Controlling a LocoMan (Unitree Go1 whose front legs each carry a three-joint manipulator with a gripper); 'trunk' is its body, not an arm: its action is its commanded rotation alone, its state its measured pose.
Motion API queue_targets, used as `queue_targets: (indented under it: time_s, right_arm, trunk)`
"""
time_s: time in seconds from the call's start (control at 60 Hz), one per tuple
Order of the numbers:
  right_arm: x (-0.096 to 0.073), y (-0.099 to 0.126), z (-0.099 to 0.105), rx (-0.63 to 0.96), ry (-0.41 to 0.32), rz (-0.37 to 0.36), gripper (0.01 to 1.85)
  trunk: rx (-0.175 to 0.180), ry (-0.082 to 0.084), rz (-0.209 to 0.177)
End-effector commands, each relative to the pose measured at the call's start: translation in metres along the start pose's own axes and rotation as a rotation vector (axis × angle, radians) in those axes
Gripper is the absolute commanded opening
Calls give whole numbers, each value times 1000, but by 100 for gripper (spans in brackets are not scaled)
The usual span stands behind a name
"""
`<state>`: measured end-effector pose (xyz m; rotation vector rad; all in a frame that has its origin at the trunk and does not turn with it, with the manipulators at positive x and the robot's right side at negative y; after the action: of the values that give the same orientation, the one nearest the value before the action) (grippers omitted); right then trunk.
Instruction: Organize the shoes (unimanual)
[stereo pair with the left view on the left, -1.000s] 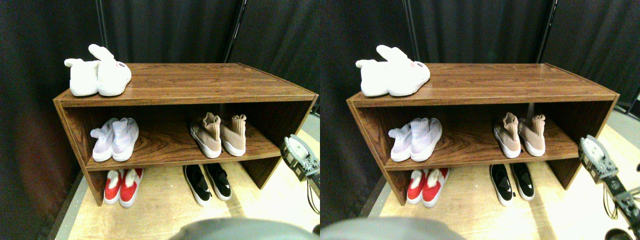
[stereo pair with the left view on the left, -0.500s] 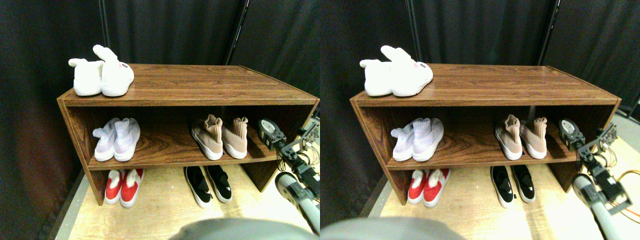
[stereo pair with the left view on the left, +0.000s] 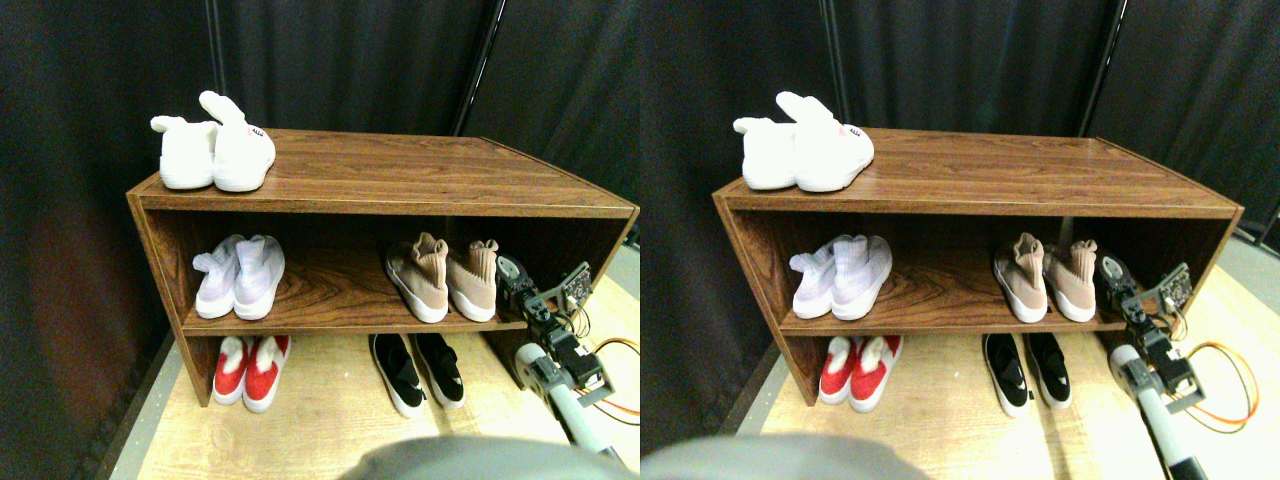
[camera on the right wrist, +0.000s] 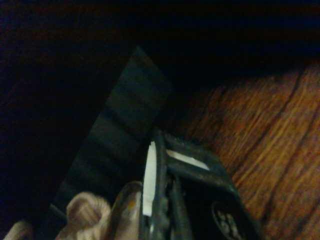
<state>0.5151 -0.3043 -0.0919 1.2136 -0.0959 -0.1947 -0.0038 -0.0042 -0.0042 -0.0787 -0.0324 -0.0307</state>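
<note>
The tan knit sneakers (stereo pair with the left view on the left: 440, 281) stand side by side on the right part of the middle shelf, heels toward me. On the floor below them lie the black slip-ons (stereo pair with the left view on the left: 415, 371), also paired. My right gripper (stereo pair with the left view on the left: 512, 274) reaches in at middle-shelf height, just right of the right tan sneaker and close to its heel side. Whether it touches the sneaker is unclear. In the wrist view a tan knit collar (camera on the right wrist: 89, 216) shows beside the dark jaw frame, with the wooden shelf board (camera on the right wrist: 272, 150) beyond.
The brown wooden shoe rack (stereo pair with the left view on the left: 380, 200) has white bunny-ear slippers (stereo pair with the left view on the left: 215, 152) on its top left. Lavender sneakers (stereo pair with the left view on the left: 240, 276) sit on the middle shelf's left, and red slippers (stereo pair with the left view on the left: 245, 371) on the floor below. The rack's right wall (stereo pair with the left view on the left: 600, 262) stands just behind the arm.
My right arm has swung left from beside the rack to the middle shelf, ending next to the right tan sneaker. The camera has shifted slightly. No shoe has moved.
</note>
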Motion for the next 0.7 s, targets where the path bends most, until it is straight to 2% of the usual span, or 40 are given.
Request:
queue_targets:
  time_s: [0.017, 0.233, 0.5, 0.7]
  right_arm:
    - [-2, -5, -9, 18, 46, -22, 6]
    - [-10, 0, -24, 29, 64, -34, 6]
    - [-17, 4, -34, 15, 93, 0, 6]
    - [-21, 5, -38, 23, 91, -4, 6]
  trunk:
    - [-30, 20, 29]
    - [-49, 22, 47]
    - [-48, 25, 44]
    - [-46, 27, 39]
